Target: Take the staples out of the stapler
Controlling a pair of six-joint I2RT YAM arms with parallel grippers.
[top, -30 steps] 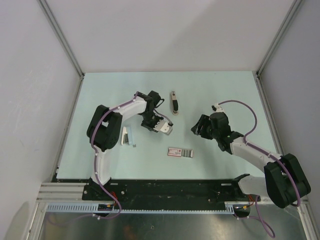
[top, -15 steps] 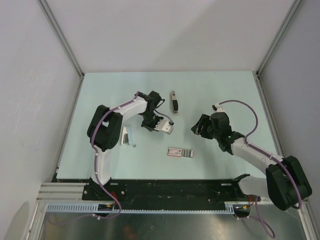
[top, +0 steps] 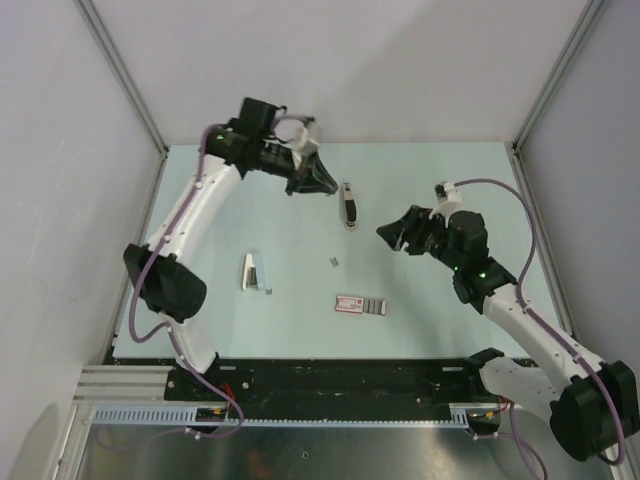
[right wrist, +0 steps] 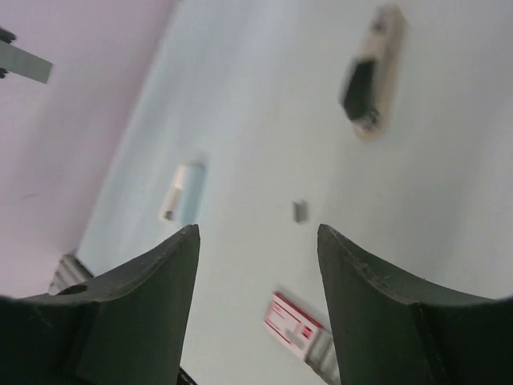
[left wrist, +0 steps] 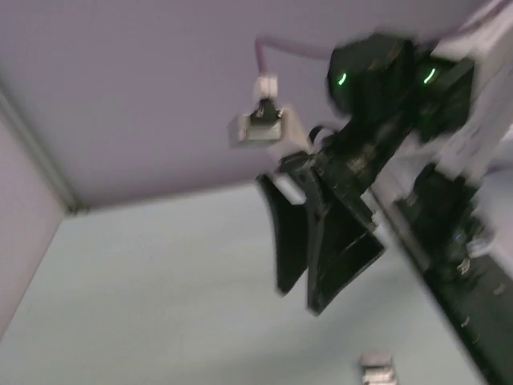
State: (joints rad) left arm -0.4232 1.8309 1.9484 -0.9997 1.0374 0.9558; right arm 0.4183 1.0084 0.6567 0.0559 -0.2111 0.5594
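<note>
Stapler [top: 347, 205] looks light, stiff and smooth; best pinched across its narrow sides. Right gripper [right wrist: 256, 233] gapes empty; left gripper [top: 318, 182] state cannot be told

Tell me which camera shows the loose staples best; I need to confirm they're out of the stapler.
Right wrist view: the staples appear largest there, framed by the open right pincer, apart from the stapler. The top view shows them as a tiny speck. The blurred left wrist view shows no staples I can make out.
</note>
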